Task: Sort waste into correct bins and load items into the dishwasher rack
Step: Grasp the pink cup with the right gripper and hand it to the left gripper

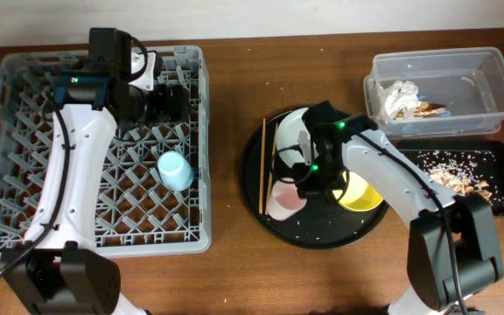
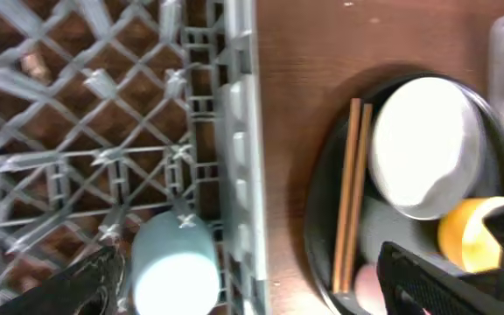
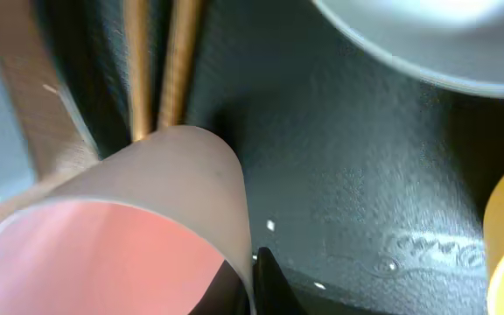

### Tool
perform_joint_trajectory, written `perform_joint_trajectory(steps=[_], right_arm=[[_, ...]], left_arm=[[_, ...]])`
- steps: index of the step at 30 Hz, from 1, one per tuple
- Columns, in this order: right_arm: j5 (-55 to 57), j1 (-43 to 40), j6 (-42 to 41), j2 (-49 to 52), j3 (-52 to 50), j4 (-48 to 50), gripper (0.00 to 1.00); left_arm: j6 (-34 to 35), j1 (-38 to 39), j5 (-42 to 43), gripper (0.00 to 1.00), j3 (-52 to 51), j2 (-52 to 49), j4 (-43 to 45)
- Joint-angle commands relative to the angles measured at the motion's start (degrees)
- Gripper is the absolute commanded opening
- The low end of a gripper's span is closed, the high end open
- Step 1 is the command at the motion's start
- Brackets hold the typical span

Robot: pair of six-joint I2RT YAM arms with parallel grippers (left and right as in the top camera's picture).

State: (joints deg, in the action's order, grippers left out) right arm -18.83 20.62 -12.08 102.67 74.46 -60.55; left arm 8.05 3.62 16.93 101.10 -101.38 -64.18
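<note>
Hovering over the round black tray (image 1: 322, 234), right gripper (image 1: 307, 178) sat just beside the tipped pink cup (image 1: 283, 199); one fingertip (image 3: 265, 284) was at its rim, grip unclear. Left gripper (image 1: 180, 103) gaped wide, empty, above the dishwasher rack (image 1: 103, 238); light-blue cup (image 1: 175, 170) lay inside, well below the fingers.

Light-blue cup (image 1: 175, 170) lies in the rack (image 1: 103, 241); pink cup (image 1: 284, 201) on black tray (image 1: 322, 234).

left hand (image 1: 175, 103) hangs spread wide, arm outstretched; right hand (image 1: 303, 179) points down, grip unclear.
</note>
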Motion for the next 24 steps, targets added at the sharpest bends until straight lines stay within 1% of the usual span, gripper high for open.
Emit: perform_joint_trajectory(steps=[1,2,3,4,5,6,7,8,10,12,13,15,18,20,21,24], right_arm=[[-8.02,-1.90,-0.46,-5.46,6.19,3.72,0.04],[-14.16,-4.26,-0.44,-7.06,6.40,9.64,0.04],[-23.85,-6.62,-0.46,-7.30,6.40,17.03,0.04],[-35.30,-8.59,-0.52,-6.86,6.38,26.95,0.04],[-41.92,-9.14,-4.57,-6.51,6.38,37.33,0.04],[-42.27,-8.66,-9.01,-6.49,6.38,44.74,0.04],[-42.75,-7.32,-12.92,-6.49,6.38,53.07,0.04],[-43.17,-6.03,-14.64,-6.49,6.38,57.42,0.04],[-44.39,-4.76,-15.47,-6.49,6.38,61.27,0.04],[-46.47,-4.76,-15.47,-6.51,6.40,62.36,0.04],[-46.53,-4.57,-15.45,-6.51,6.40,62.34,0.04],[-46.49,-3.61,-15.43,-6.27,6.38,62.75,0.04],[-44.78,-1.75,-15.21,-5.42,6.36,62.79,0.04],[-43.47,-1.38,-15.23,-5.42,6.34,62.75,0.04],[-42.42,-1.40,-15.23,-5.20,6.36,62.77,0.04],[-41.99,-1.27,-15.26,-3.87,6.36,62.79,0.04]], left_arm=[[-1.16,-2.05,25.64,0.98,0.96,-0.09,2.08],[-4.98,-4.02,38.58,0.99,0.96,-0.09,2.54],[-8.28,-5.49,47.84,0.99,0.96,-0.09,2.60],[-10.93,-6.12,53.24,0.99,0.96,-0.09,2.67],[-15.41,-6.67,60.70,0.99,0.96,-0.11,2.67],[-18.27,-6.67,65.37,0.99,0.94,-0.15,2.69],[-19.54,-6.23,66.25,0.99,0.94,-0.37,2.64],[-19.80,-5.33,66.27,0.99,0.94,-0.90,2.69],[-21.05,-3.26,66.25,0.99,0.94,-2.75,2.67],[-21.27,-2.62,66.25,0.99,0.83,-5.16,2.69],[-21.27,-2.60,67.41,0.99,0.83,-6.29,2.73],[-21.86,-2.51,73.24,0.99,0.83,-7.39,3.76],[-21.81,-2.25,73.26,0.97,0.83,-7.37,3.96],[-21.79,-1.84,73.26,0.89,0.83,-7.37,3.93],[-21.62,-0.87,73.26,0.81,0.83,-7.37,3.93],[-21.64,1.07,73.26,0.81,0.83,-7.37,4.00]])
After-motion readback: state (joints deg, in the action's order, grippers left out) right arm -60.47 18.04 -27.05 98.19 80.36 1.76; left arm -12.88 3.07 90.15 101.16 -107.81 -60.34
